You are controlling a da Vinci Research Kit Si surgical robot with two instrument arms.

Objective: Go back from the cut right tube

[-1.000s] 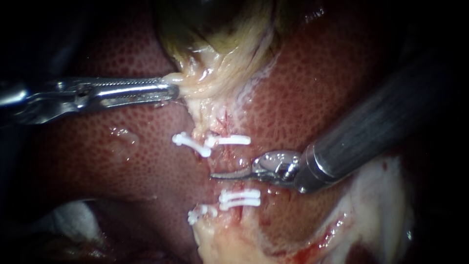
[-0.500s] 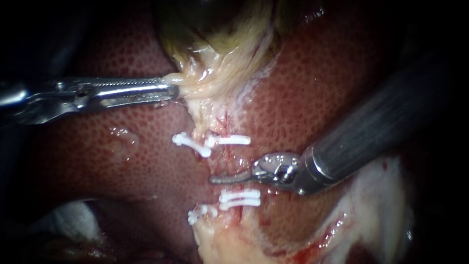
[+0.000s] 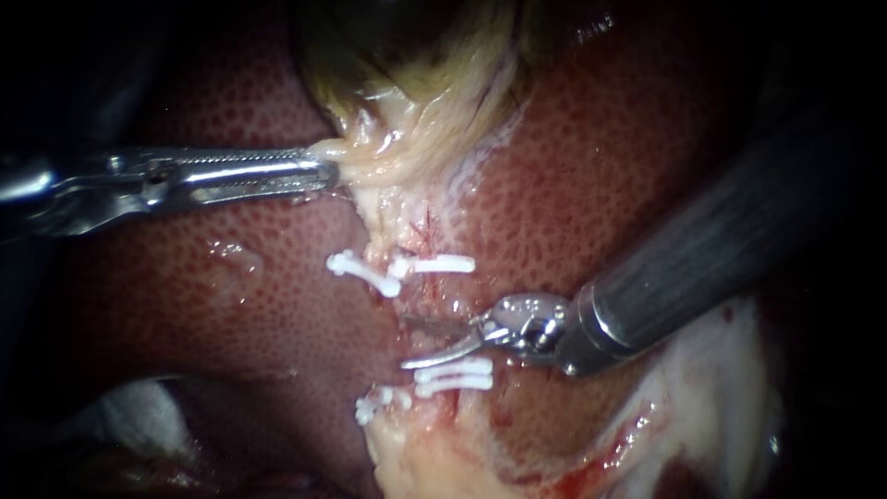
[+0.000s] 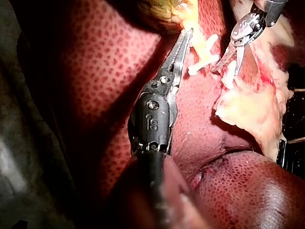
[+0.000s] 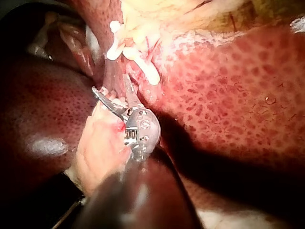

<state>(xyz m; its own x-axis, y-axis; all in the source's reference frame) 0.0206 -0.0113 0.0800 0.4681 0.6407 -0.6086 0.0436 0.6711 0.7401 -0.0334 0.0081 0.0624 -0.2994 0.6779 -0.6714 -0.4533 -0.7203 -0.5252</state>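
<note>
right tool has opened between white clips.

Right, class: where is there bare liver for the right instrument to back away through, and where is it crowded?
Free: bare liver below the left instrument holding the gallbladder, left of the upper clips; also liver above the shaft of the right instrument. Crowded: between upper clips and lower clips, where that instrument's tip sits.

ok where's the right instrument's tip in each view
Endoscope view: right instrument just right of centre, jaws open between upper and lower white clips.
Left wrist view: right instrument beyond the left instrument gripping the gallbladder, beside the clips.
Right wrist view: this view's own instrument, clips just ahead.
Shared landmark: the white clips.
</note>
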